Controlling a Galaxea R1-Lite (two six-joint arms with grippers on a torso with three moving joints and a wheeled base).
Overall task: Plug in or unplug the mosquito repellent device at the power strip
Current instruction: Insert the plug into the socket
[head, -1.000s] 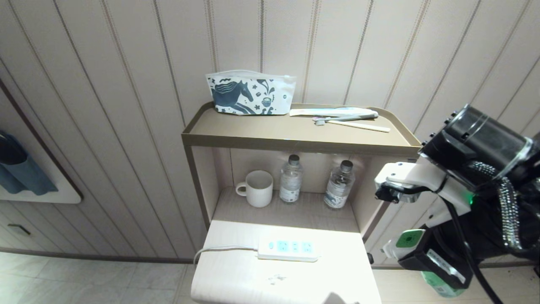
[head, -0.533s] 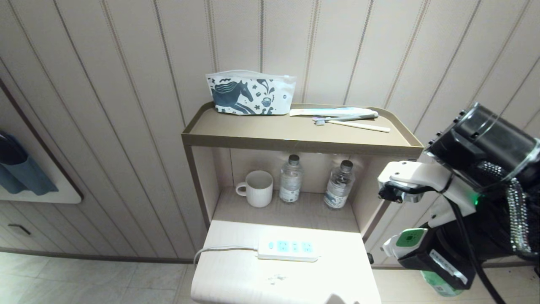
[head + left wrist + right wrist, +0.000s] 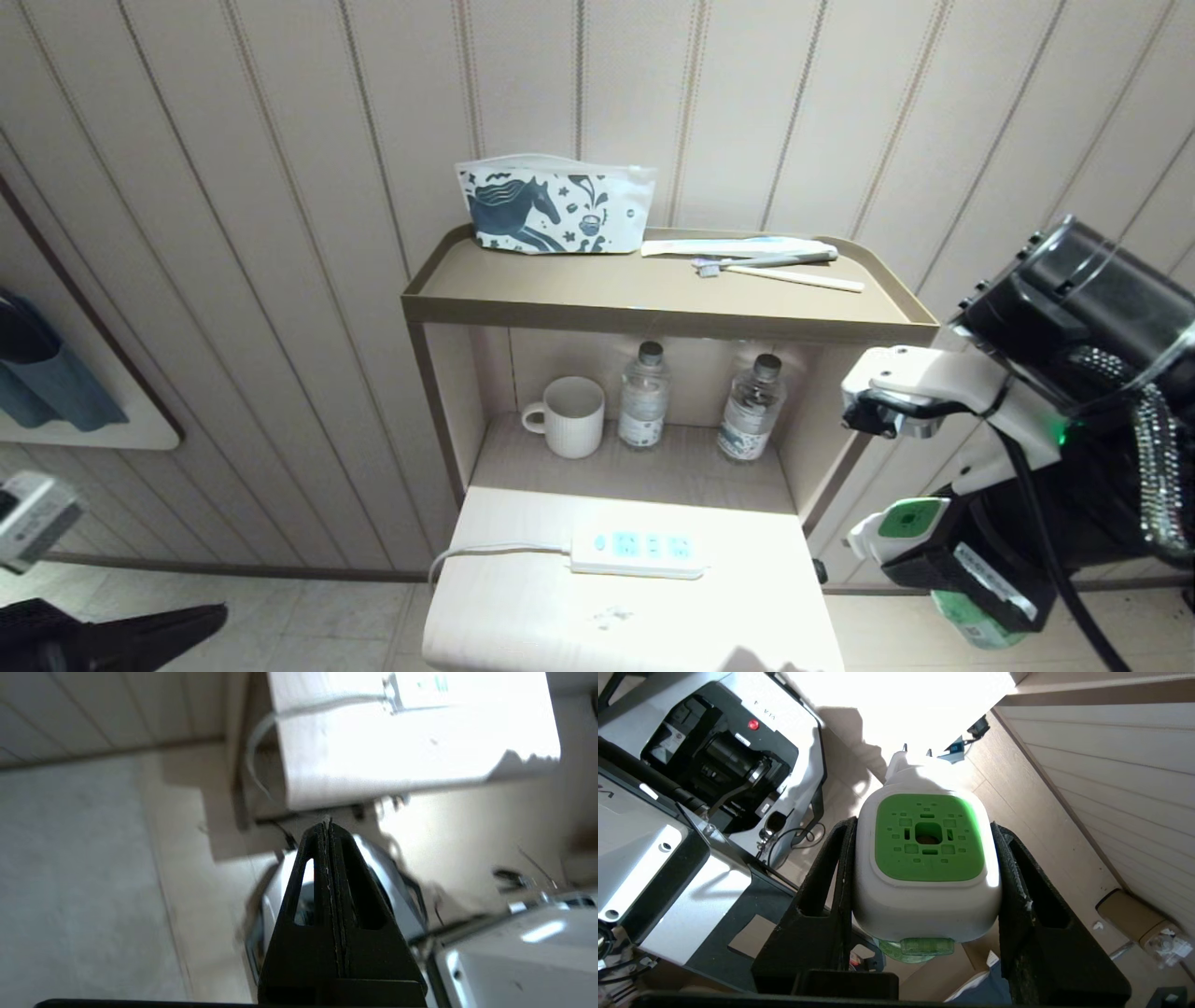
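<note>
The mosquito repellent device [image 3: 927,858], a white body with a green top and a green bottle beneath, sits between the fingers of my right gripper [image 3: 924,828], which is shut on its sides. In the head view this gripper [image 3: 920,551] holds the device [image 3: 904,525] in the air off the right edge of the white table [image 3: 560,625]. The power strip [image 3: 638,552] lies flat on that table with all its sockets bare; its pale cord [image 3: 485,551] runs left. My left gripper [image 3: 329,823] is shut on nothing and hangs low over the floor at the lower left [image 3: 187,621].
Behind the table stands a tan cabinet [image 3: 653,313]. Its niche holds a white mug [image 3: 569,416] and two clear water bottles [image 3: 642,398] [image 3: 752,409]. A horse-print pouch [image 3: 553,205] and toothbrushes [image 3: 775,266] lie on top. My own base [image 3: 714,765] is below the arms.
My left arm has swung up into the head view at the lower left, where it did not show before. The right gripper and the device have barely shifted.
</note>
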